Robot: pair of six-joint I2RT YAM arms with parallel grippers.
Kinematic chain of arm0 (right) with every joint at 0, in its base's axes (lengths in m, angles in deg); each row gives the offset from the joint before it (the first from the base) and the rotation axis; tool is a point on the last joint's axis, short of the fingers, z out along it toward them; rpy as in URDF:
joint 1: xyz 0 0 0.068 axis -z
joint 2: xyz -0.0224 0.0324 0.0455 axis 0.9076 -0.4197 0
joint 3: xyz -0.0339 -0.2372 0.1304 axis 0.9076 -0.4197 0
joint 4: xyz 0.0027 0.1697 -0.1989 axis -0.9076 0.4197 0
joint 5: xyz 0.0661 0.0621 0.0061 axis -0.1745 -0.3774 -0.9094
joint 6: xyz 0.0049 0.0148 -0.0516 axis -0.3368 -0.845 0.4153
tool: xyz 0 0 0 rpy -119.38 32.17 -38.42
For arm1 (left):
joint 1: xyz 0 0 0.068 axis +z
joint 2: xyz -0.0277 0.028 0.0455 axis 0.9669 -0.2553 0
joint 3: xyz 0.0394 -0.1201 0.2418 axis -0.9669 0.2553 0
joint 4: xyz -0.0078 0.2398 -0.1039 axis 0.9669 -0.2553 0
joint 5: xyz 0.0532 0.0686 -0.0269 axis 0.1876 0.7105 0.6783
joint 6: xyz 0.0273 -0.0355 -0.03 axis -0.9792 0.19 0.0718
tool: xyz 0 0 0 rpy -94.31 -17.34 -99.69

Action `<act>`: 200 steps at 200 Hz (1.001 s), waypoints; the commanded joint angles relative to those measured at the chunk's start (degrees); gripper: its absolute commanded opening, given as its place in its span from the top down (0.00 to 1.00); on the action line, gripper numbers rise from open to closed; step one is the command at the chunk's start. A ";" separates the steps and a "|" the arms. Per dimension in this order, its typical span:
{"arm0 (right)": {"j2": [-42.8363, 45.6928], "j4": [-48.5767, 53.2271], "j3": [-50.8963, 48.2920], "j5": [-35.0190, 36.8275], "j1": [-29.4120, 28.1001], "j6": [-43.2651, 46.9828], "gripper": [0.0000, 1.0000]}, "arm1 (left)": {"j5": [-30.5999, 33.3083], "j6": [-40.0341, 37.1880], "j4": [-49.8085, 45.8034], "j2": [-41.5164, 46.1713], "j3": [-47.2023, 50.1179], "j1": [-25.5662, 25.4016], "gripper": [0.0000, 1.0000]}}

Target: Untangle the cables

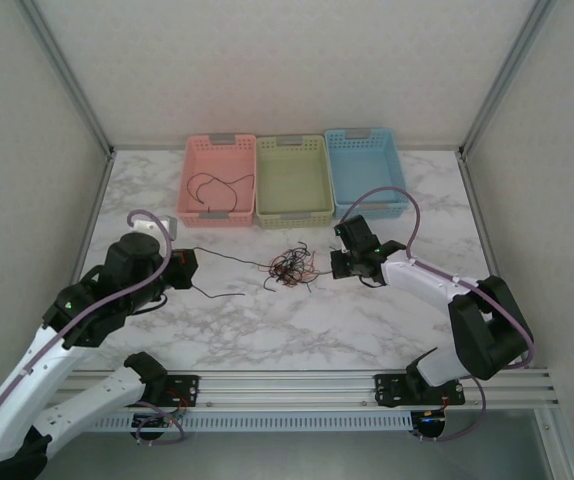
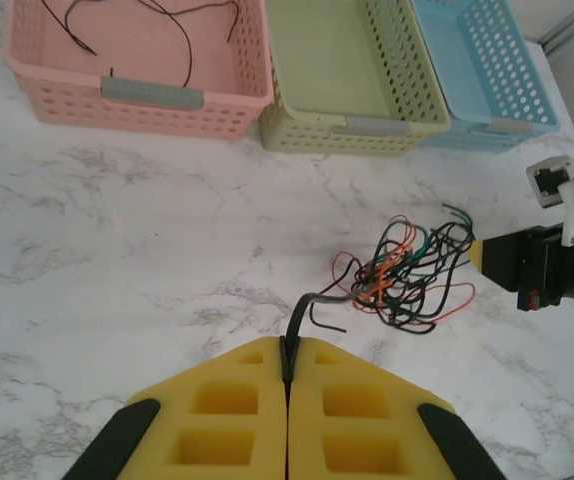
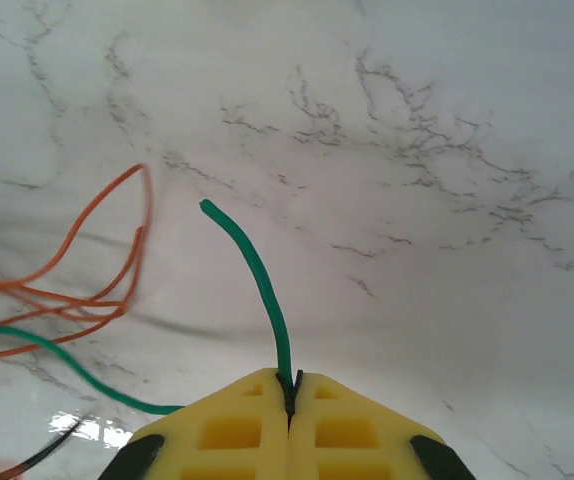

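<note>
**Cables (image 1: 289, 268) pinched from both sides**

Three baskets stand in a row at the far edge of the table (image 1: 267, 335). The pink basket (image 1: 189, 180) on the left holds a few loose black wires (image 1: 217, 190). The green basket (image 1: 294, 216) is in the middle and the blue basket (image 1: 398, 170) on the right.

The cables lie as a small knot of black, red, orange and green on the marble, in front of the green basket and between the two grippers. A black strand (image 2: 302, 305) runs out of the knot to the left, its length lying roughly left to right across the table. It passes through the left gripper (image 2: 287, 350), whose jaws are pressed together on it.

The right gripper (image 3: 289, 380) sits just right of the knot, jaws pinching a green strand (image 3: 267, 290). That strand rises from between the pads and leans left, with its free tip pointing away from the gripper. Orange loops (image 3: 117, 270) lie to its left.
</note>
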 commanded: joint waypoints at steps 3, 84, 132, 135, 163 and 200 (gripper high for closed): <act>-0.92 2.59 0.21 3.40 0.76 -0.93 1.00 | 3.10 -0.99 -1.87 0.61 -1.94 0.69 1.00; -1.62 3.60 0.41 4.81 2.04 -1.56 1.00 | 7.71 -2.74 -5.46 2.19 -5.98 0.69 1.00; -1.45 3.91 0.63 4.47 2.25 -1.45 1.00 | 11.74 -4.64 -7.70 2.42 -9.88 0.72 1.00; -1.42 3.91 0.68 4.51 2.24 -1.44 1.00 | 11.86 -4.77 -7.71 2.41 -10.10 0.67 1.00; -1.49 3.86 0.70 4.33 2.42 -1.48 1.00 | 12.80 -5.62 -8.32 1.98 -12.04 0.66 1.00; -1.54 3.91 0.79 4.25 2.55 -1.41 1.00 | 16.64 -6.81 -10.53 2.77 -14.58 0.69 1.00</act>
